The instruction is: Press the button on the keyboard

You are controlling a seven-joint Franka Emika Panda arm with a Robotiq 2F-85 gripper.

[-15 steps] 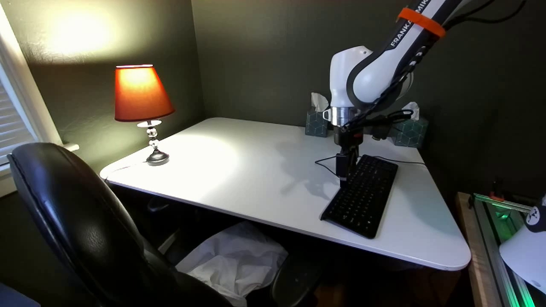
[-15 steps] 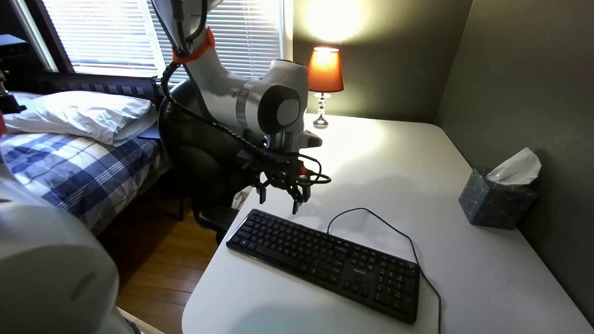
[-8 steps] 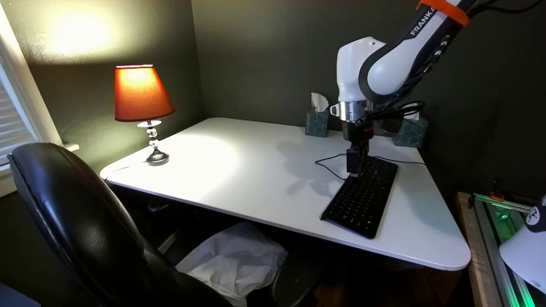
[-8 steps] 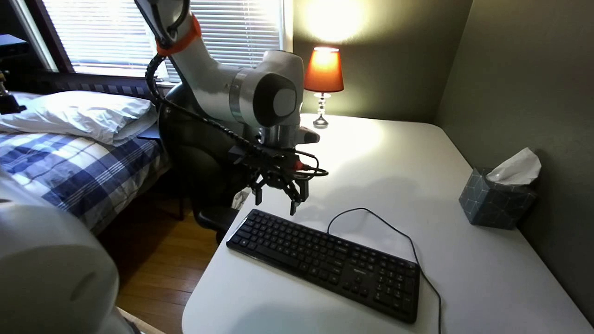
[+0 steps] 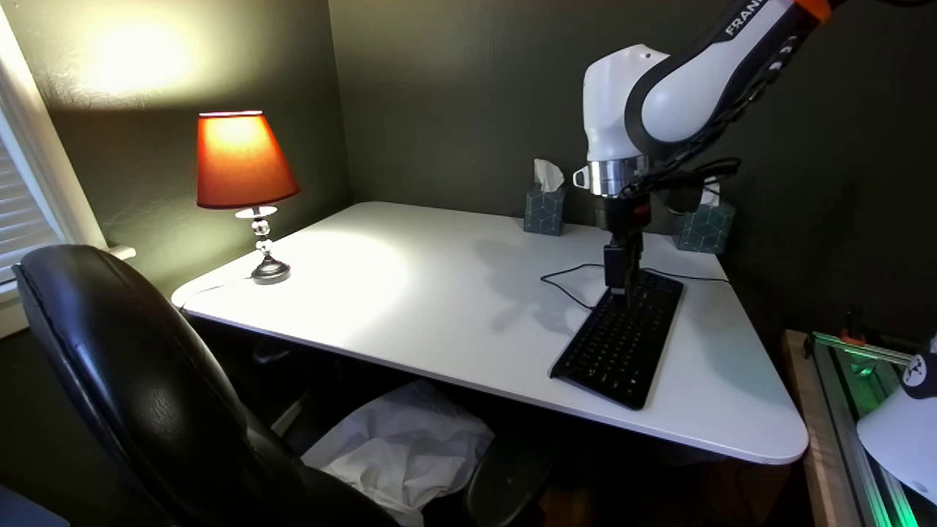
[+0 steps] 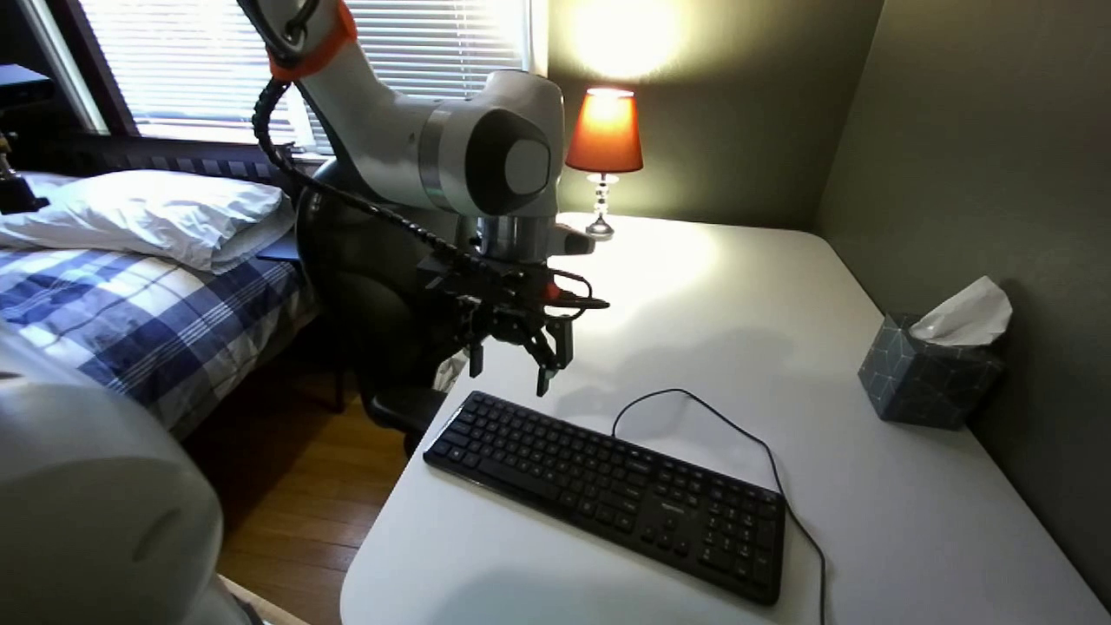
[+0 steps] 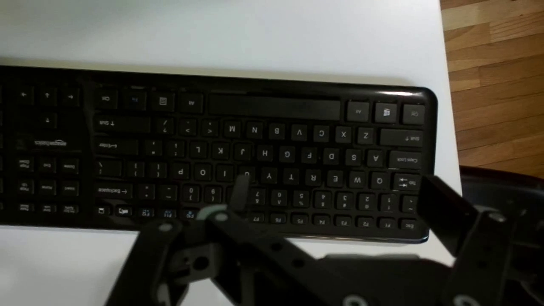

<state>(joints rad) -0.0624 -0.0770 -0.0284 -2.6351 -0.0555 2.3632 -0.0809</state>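
Keyboard (image 6: 608, 499) flat on desk (image 6: 877, 538), short end close to desk edge; same spot as approx. 1 s ago. Arm (image 5: 681, 110) is what's changed: sits higher in frame vs 1 s ago in both exterior views. Orange band (image 5: 814, 9), whole 1 s ago, now cut by top of frame in an exterior view. Fingers (image 6: 544, 382) a touch higher in frame too; in an exterior view tips hung by keyboard's long edge 1 s ago, now cross the keys (image 5: 631, 329).

Fingers spread wide, clear gap btwn tips. Contact: bare desk shows btwn tips & keyboard in an exterior view, so apart.

View vs view: key legends sharp in wrist view, upside down. There, a fingertip overlaps no. row near 7 key (image 7: 257, 196), its mate by Esc key (image 7: 409, 224) end. Numpad (image 6: 738, 534) mostly out of frame in wrist view, full in an exterior view. Cable (image 6: 682, 391) in exterior views only; leaves keyboard's long side, curves over desk.

Lamp (image 5: 245, 161) lit, both exterior views. Tissue box (image 5: 543, 212) plus another, partly behind arm's wiring (image 5: 714, 172), in an exterior view; single tissue box (image 6: 929, 382) in an exterior view. Bed (image 6: 174, 312) w/ plaid cover in an exterior view only. Crumpled white thing (image 5: 402, 446) by chair (image 5: 110, 351); can't tell what. Wood floor (image 7: 497, 85) past desk edge in wrist view.
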